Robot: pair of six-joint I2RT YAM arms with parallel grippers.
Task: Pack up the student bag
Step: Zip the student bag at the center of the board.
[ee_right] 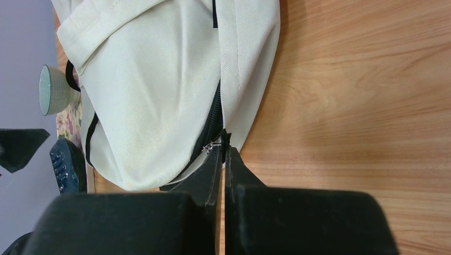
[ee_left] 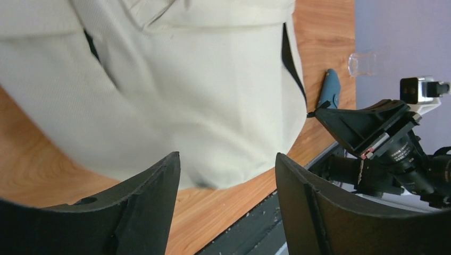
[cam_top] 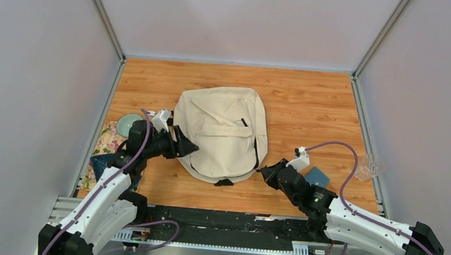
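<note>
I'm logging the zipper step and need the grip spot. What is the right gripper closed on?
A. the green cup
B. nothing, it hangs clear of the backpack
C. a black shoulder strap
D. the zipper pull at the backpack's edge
D: in the right wrist view the right gripper has its fingertips pressed together on the small black zipper pull at the side edge of the backpack.

top: overhead, far | wrists: close, facing bag (cam_top: 222,133) (shared by all)
</note>
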